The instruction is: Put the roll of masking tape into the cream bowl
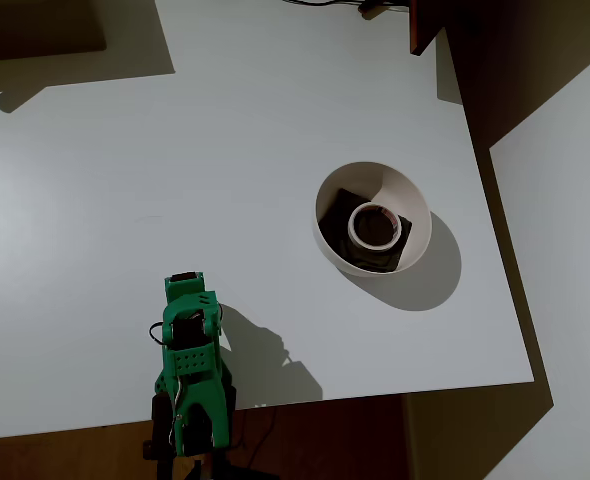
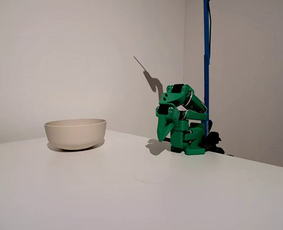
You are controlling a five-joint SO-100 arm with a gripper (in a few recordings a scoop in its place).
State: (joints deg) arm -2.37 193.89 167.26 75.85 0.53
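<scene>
White table point(image 1: 125, 200): tool point(image 2: 161, 136) shut, holding nothing.

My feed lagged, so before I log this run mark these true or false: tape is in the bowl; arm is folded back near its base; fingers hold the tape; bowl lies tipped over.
1. The roll of masking tape lies inside the cream bowl: true.
2. The green arm is folded near its base: true.
3. The fingers hold the tape: false; they hold nothing, away from the bowl.
4. The bowl lies tipped over: false; it stands upright on the table.
</scene>
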